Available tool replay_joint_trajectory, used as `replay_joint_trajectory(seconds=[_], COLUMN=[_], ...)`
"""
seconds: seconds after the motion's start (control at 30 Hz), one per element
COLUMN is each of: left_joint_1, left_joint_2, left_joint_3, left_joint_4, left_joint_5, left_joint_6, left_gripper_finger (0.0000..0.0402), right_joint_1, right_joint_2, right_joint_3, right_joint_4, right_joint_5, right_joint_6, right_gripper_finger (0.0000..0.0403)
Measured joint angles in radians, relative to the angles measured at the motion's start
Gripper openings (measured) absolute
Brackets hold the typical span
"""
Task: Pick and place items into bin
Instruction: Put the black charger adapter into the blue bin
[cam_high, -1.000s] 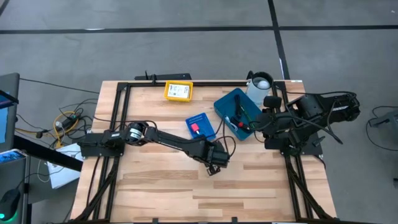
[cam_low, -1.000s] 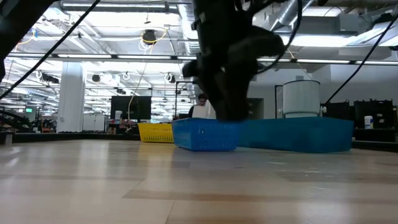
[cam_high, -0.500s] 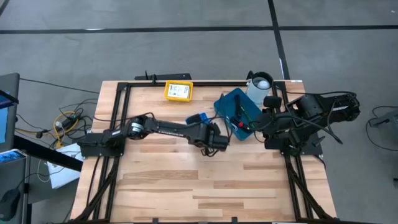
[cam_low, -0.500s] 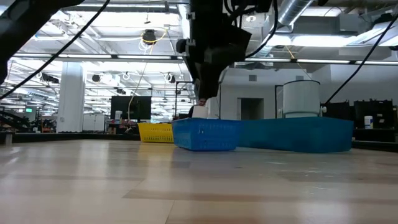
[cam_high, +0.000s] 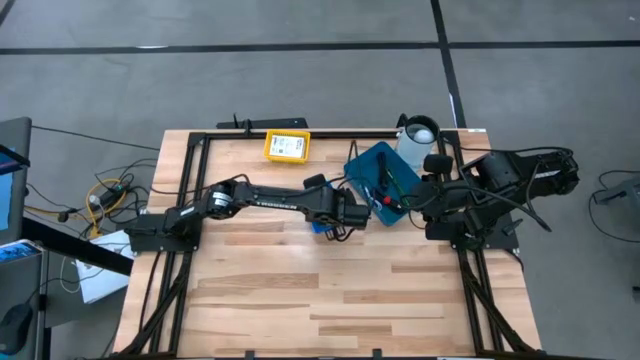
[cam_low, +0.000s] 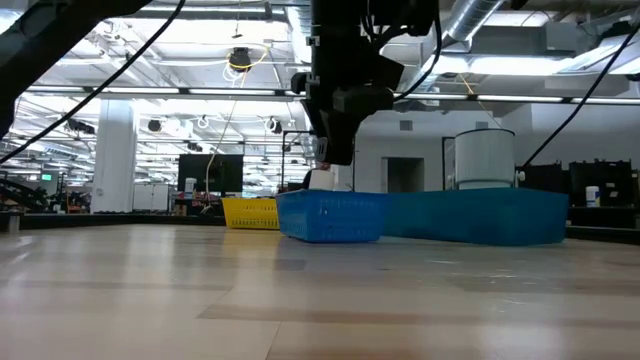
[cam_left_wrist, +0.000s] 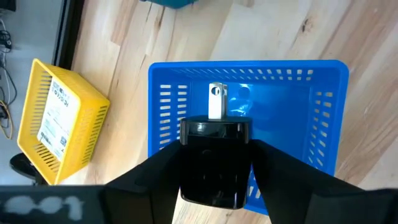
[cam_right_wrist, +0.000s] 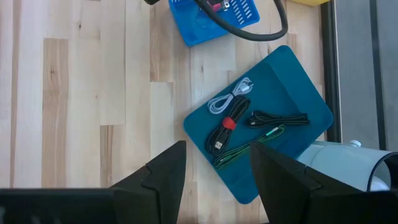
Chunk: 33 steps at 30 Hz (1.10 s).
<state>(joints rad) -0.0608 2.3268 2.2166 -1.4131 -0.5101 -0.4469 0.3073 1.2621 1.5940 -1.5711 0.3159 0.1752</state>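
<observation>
Left gripper (cam_left_wrist: 214, 165) is being held over blue bin (cam_left_wrist: 323, 124), frame centre, clamping a black block (cam_left_wrist: 214, 162); stiff, light, gripped by its flanks.

cables (cam_right_wrist: 249, 127): white, black and green coiled cords (one bundle has a red tie), lying flat on teal tray (cam_right_wrist: 298, 93)
blue bin (cam_left_wrist: 323, 124): upright, at tray's 9 o'clock
</observation>
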Motion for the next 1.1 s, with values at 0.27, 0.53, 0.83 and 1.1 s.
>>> replay_joint_trajectory(seconds=[0.27, 0.53, 0.83, 1.1], left_joint_1=[0.0, 0.0, -0.001, -0.001], left_joint_2=[0.0, 0.0, -0.001, -0.001], left_joint_3=[0.0, 0.0, 0.0, 0.0], left_joint_4=[0.017, 0.021, 0.036, 0.036], left_joint_5=[0.007, 0.002, -0.029, -0.026], left_joint_6=[0.0, 0.015, 0.007, -0.004], left_gripper_finger=[0.018, 0.0181, 0.0181, 0.0181], right_joint_1=[0.0, 0.0, 0.0, 0.0], right_joint_2=[0.0, 0.0, 0.0, 0.0], right_joint_3=[0.0, 0.0, 0.0, 0.0], right_joint_4=[0.0, 0.0, 0.0, 0.0], right_joint_5=[0.0, 0.0, 0.0, 0.0], right_joint_6=[0.0, 0.0, 0.004, 0.009], right_gripper_finger=[0.0171, 0.0171, 0.0171, 0.0171])
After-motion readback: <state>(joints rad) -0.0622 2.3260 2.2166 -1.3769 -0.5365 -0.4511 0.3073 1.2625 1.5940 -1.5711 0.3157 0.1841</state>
